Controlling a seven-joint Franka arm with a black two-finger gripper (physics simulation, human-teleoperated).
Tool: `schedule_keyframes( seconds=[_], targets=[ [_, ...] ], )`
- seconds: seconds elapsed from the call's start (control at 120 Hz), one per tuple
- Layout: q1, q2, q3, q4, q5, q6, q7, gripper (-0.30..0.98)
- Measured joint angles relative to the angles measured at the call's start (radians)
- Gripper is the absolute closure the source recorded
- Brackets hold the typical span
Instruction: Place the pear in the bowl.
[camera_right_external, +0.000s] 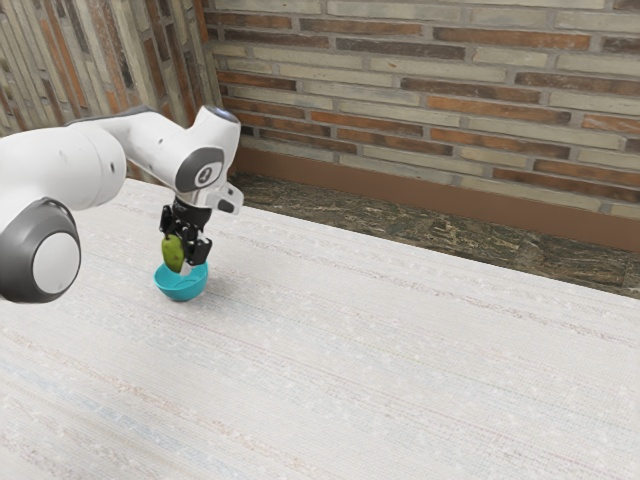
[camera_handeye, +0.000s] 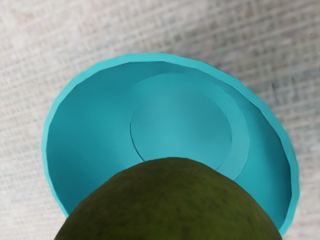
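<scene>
The exterior view has the gripper (camera_right_external: 184, 247) over the turquoise bowl (camera_right_external: 180, 292), closed around the green pear (camera_right_external: 173, 253), with a finger on either side of it. The pear hangs upright, its lower end close to the bowl's rim and most of its body above it. The bowl stands upright on the pale desk (camera_right_external: 400, 360).

In the wrist view the pear's rounded side lies over part of the bowl's opening, and the bowl's floor appears beyond it with nothing resting there.

So the picking up and the carrying look done, and I would call the task nearly finished. What is left is the placing: a short lowering, the release, and backing the hand away. The pear seems nearer one side of the bowl than its middle, so a small shift toward the centre may help; let go where it is, it could catch the rim or roll against the wall.
</scene>
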Motion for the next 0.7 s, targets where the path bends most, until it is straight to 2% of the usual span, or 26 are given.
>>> schedule_keyframes(
  seconds=[0.183,0.358,0.475,0.617,0.7],
  targets=[
    [0.001,-0.002,0.003,-0.006,-0.010,0.015,0.022,0.15],
    [-0.010,-0.041,0.003,-0.016,-0.016,0.024,0.039,0.07],
    [-0.080,-0.251,-0.003,-0.021,-0.068,-0.017,0.047,0.04],
    [-0.216,-0.621,0.056,-0.175,-0.225,-0.097,0.042,0.02],
    [-0.317,-0.721,0.108,-0.232,-0.304,-0.148,0.020,0.01]
  ],
)
